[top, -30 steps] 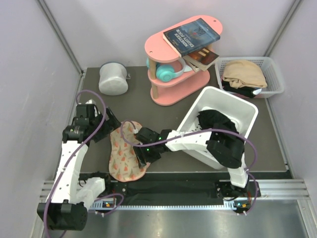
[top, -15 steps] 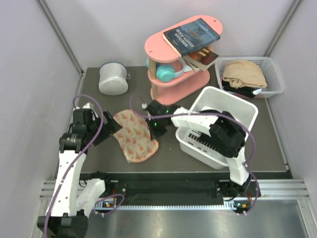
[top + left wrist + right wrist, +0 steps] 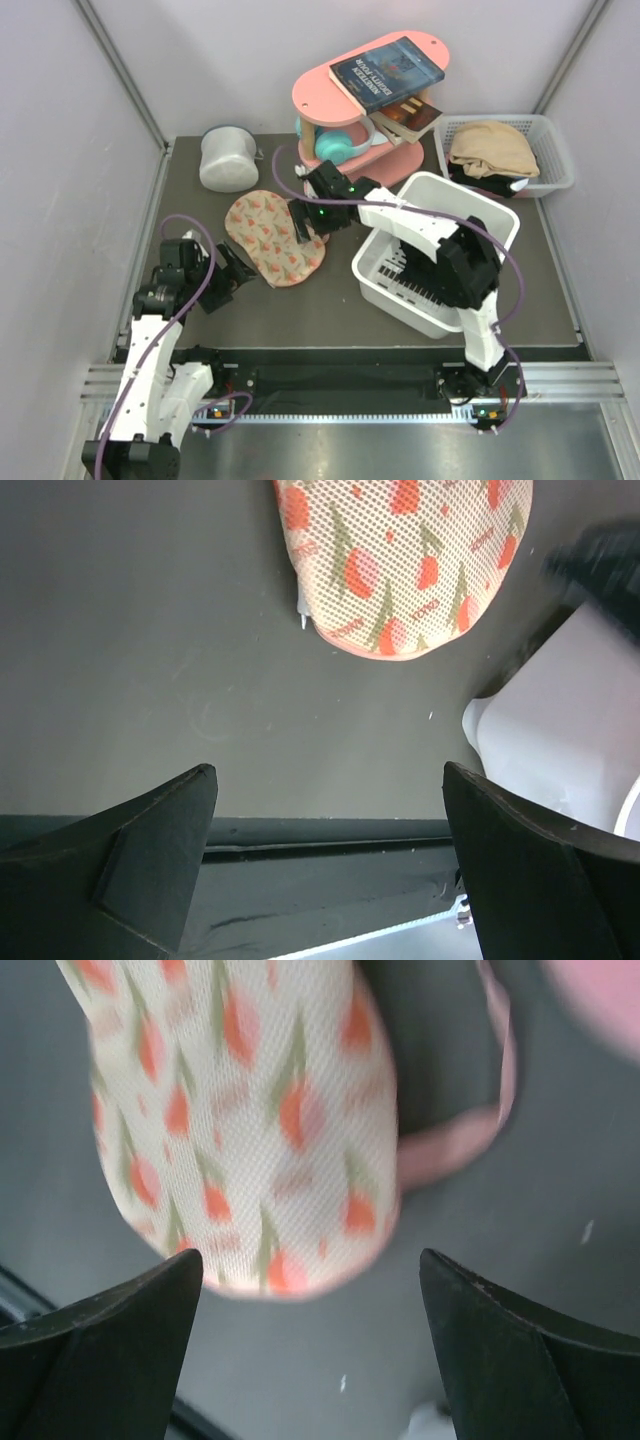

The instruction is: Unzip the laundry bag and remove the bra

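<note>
The laundry bag [image 3: 275, 238] lies flat on the dark table, a beige-pink oval pouch with red and green motifs. A pink strap, likely the bra's, sticks out from the bag's side. My right gripper [image 3: 305, 220] is open, just above the bag's right edge; its wrist view shows the bag's rounded end [image 3: 240, 1120] above the open gripper [image 3: 310, 1260], blurred. My left gripper [image 3: 236, 272] is open and empty, a short way near-left of the bag. In the left wrist view the bag's end [image 3: 400, 560] and its zipper pull [image 3: 302, 615] lie well beyond the gripper [image 3: 328, 775].
A white plastic bin [image 3: 470, 215] stands tilted right of the bag, under the right arm. A pink shelf [image 3: 330, 100] with books and teal headphones stands behind. A white-grey cylindrical container [image 3: 230, 158] is back left. A slotted basket [image 3: 550, 135] of clothes is back right.
The bag has moved from the front edge back toward the pink shelf, together with the right gripper. The left gripper has drawn back slightly toward the near side, away from the bag.
</note>
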Robot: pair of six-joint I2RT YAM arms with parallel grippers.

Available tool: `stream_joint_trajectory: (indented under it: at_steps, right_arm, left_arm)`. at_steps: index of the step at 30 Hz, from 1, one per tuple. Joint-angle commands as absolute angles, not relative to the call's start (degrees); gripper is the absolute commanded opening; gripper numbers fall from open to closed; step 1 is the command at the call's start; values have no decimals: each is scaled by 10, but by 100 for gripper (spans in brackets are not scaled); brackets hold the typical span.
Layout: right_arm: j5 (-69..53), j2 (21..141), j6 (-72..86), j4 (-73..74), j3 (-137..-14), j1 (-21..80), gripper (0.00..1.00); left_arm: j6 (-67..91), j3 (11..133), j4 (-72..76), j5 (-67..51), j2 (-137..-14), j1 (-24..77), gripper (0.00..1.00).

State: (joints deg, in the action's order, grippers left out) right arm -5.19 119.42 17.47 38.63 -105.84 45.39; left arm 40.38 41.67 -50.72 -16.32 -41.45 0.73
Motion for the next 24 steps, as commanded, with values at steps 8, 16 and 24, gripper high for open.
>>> stream_joint_trajectory:
  at_steps: [8,16,24]
  right_arm:
    - [-70,1035,380,269,-796,587,89]
    - [-34,1072,450,239,-794,589,87]
    - [21,1089,536,203,-782,575,85]
  left_arm:
    - [442,383,-348,-177,-474,4,98]
    - [442,403,-355,-174,-470,4,98]
    - [453,393,-411,-168,-402,4,98]
